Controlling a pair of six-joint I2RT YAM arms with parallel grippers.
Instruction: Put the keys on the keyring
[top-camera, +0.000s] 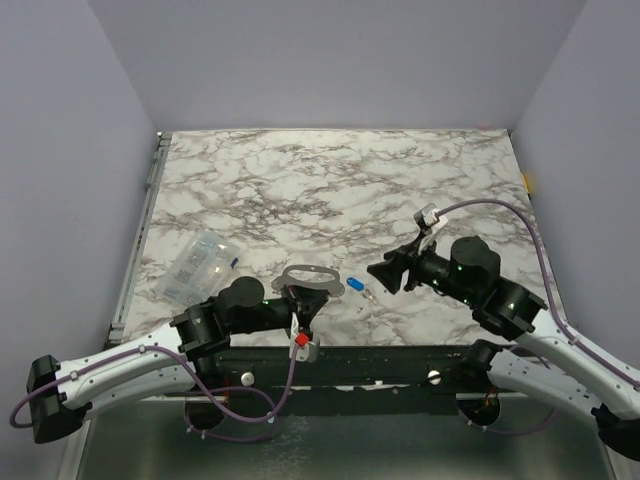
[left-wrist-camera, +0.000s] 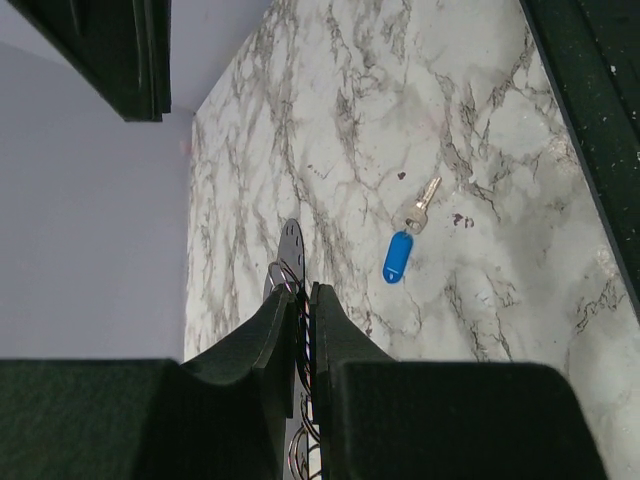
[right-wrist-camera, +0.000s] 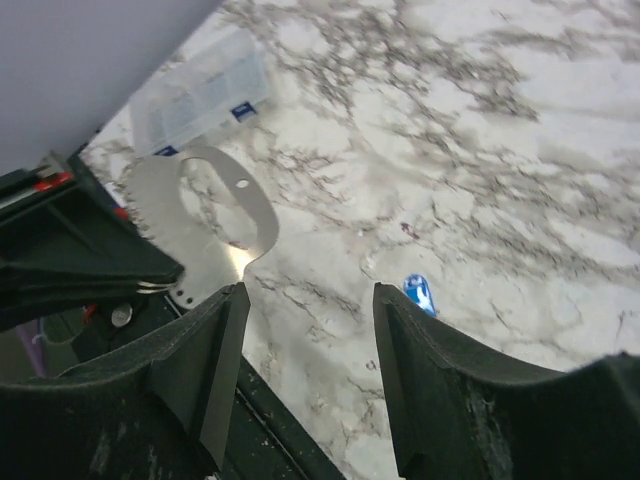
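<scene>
Currently L gripper (top-camera: 305, 293) clamped on keyring (top-camera: 305, 274), by table (top-camera: 400, 180) front edge. Silver key with blue tag just right of keyring. R gripper (top-camera: 378, 272) past it, jaws spread, empty. Wide marble behind keyring.

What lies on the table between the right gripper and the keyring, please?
A silver key with a blue tag lies there, clearest in the top view.
</scene>
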